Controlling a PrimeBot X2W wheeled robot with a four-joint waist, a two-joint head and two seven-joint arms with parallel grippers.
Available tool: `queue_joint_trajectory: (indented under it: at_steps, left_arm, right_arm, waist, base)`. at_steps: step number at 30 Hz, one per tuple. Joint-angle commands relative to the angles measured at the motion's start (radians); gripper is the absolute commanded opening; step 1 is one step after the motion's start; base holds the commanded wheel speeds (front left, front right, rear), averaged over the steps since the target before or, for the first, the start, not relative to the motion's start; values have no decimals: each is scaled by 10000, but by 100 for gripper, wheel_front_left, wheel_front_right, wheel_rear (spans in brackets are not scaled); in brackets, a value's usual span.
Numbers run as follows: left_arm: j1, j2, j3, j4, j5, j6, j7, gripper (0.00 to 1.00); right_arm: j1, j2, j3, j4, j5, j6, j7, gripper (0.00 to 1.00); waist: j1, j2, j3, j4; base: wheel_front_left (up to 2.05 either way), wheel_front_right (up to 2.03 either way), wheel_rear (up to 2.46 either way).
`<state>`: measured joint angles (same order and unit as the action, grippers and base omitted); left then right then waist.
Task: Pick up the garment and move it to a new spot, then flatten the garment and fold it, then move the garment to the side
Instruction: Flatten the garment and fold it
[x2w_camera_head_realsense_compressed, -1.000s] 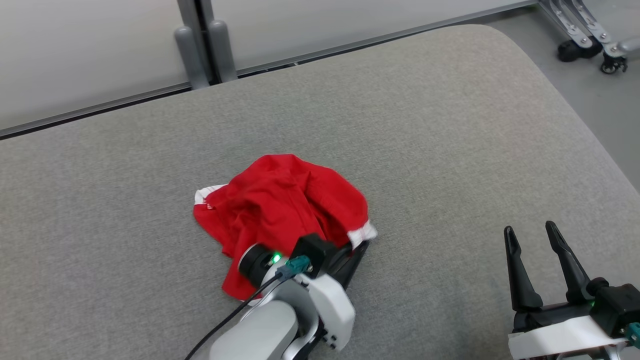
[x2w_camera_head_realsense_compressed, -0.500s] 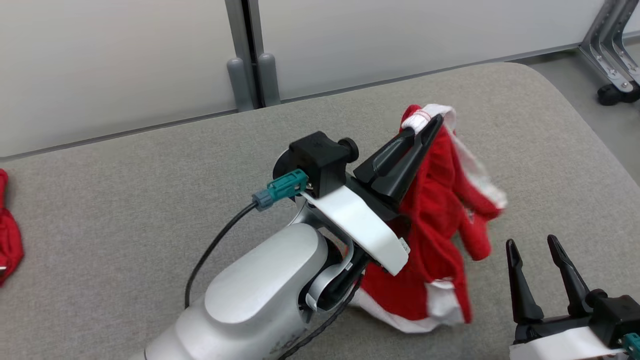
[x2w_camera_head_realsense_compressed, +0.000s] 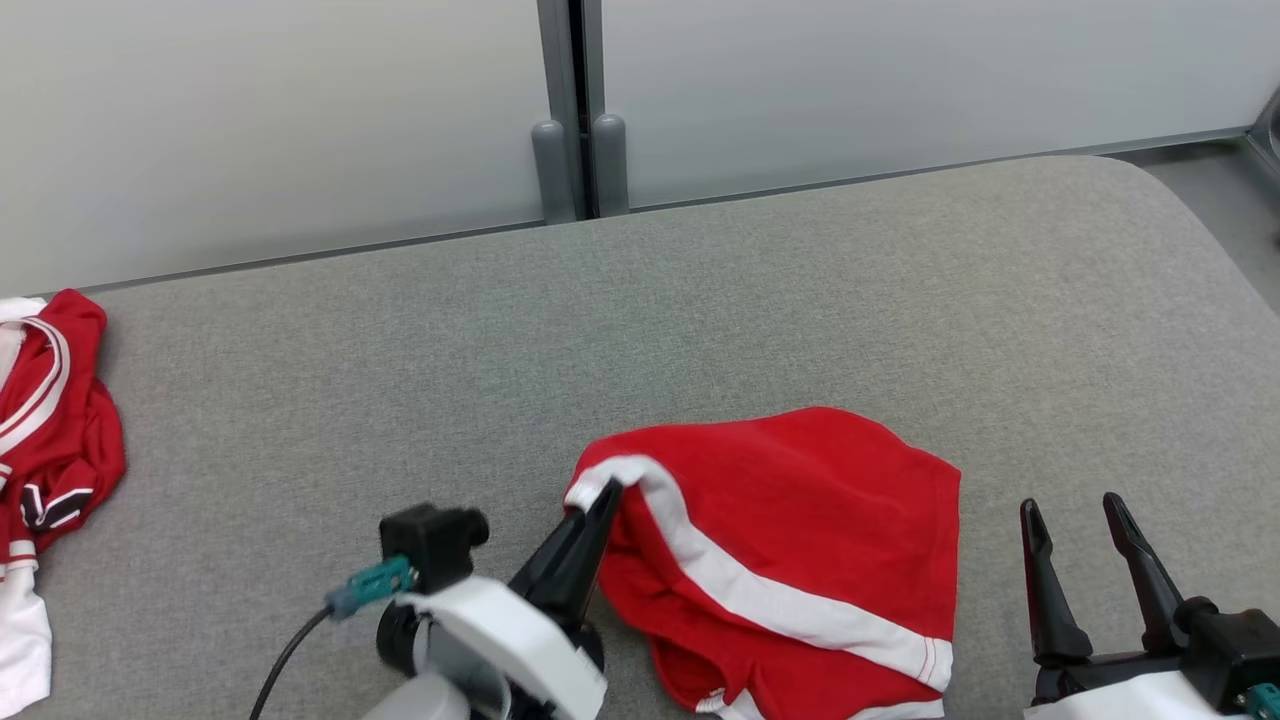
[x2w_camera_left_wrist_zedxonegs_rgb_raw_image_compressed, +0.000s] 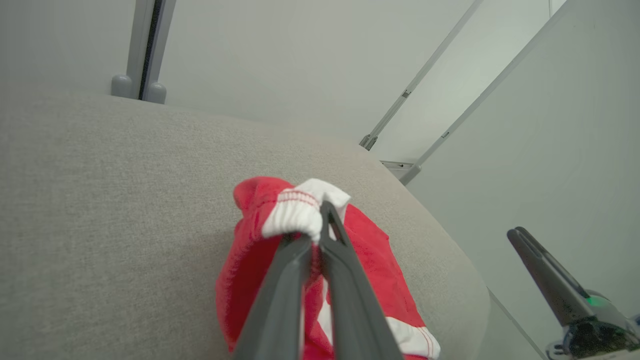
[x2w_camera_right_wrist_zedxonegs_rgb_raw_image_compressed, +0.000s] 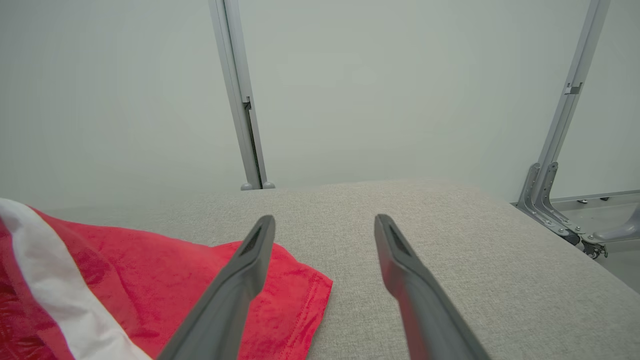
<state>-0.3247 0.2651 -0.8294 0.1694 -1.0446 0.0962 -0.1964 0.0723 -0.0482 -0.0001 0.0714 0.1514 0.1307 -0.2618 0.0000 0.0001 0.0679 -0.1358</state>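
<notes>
At the far left edge of the grey padded surface (x2w_camera_head_realsense_compressed: 700, 300) lies a second crumpled piece of red-and-white clothing (x2w_camera_head_realsense_compressed: 55, 420), possibly a jersey, though the frame cuts it off. Right of it, near the front edge, the left gripper (x2w_camera_head_realsense_compressed: 606, 490) has its fingers (x2w_camera_left_wrist_zedxonegs_rgb_raw_image_compressed: 280, 300) pressed together on a white ribbed corner of the red garment (x2w_camera_head_realsense_compressed: 800, 520), holding that corner bunched up. The rest of the garment spreads rightward from the fingertips, lying on the surface with a white stripe running diagonally across it. Near its right hem, the right gripper (x2w_camera_head_realsense_compressed: 1072, 508) hovers with fingers apart, holding nothing.
</notes>
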Motion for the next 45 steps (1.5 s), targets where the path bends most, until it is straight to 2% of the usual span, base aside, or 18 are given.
queue_joint_trajectory:
  at_steps: [1,9,12,16,17,18,19,22,26,29,33,45]
  left_arm:
    - [304,199,68,26,-71,-117,-77,0]
    - [2356,1121,578,-150,-943,-657,-436,0]
    - [2795,1165,781,61,-1140,-839,-524,0]
    - [3199,921,1030,433,-1280,-992,-627,0]
    - [3273,829,1132,512,-1300,-1040,-630,19]
    - [3341,785,1244,603,-1224,-1072,-659,88]
    - [3401,736,1318,704,-1104,-1077,-668,100]
    - [3524,625,1504,876,-827,-1008,-686,100]
    - [4001,461,2265,934,-20,-798,-692,100]
    - [4405,442,3027,680,907,-593,-697,100]
    - [5094,113,4067,153,2195,-456,-699,100]
    - [5768,-1145,6300,-512,5035,-1031,-699,100]
  right_arm:
    - [101,-43,-56,10,13,1,-50,100]
    - [448,-174,-175,65,-34,1,-50,100]
    - [570,-180,-100,98,-56,1,-50,100]
    - [607,-223,-36,116,-50,1,-50,100]
    - [604,-224,-47,106,-49,1,-50,100]
    - [605,-230,-37,98,-59,1,-50,100]
    - [611,-241,-33,85,-63,1,-50,100]
    - [643,-265,-29,65,-74,1,-50,100]
    - [744,-331,-81,17,-57,1,-50,100]
    - [790,-359,-146,-59,-64,1,-50,100]
    - [898,-366,-211,-130,-82,1,-50,100]
    - [1239,-211,-353,-244,-137,1,-50,100]
  waist:
    - [0,-1,-28,81]
    - [0,-1,-318,577]
    - [0,-1,-498,765]
    - [0,-1,-623,944]
    - [0,-1,-646,991]
    - [0,-1,-669,1034]
    - [0,-1,-688,1078]
    - [0,-1,-719,1152]
    - [0,-1,-794,1239]
    - [0,-1,-828,1260]
    - [0,-1,-860,1250]
    - [0,-1,-1120,1114]
  base:
    - [0,0,0]
    - [0,0,0]
    - [0,0,0]
    - [0,0,0]
    - [0,0,0]
    - [0,0,0]
    - [0,0,0]
    - [0,0,0]
    - [0,0,0]
    - [0,0,0]
    - [0,0,0]
    - [0,0,0]
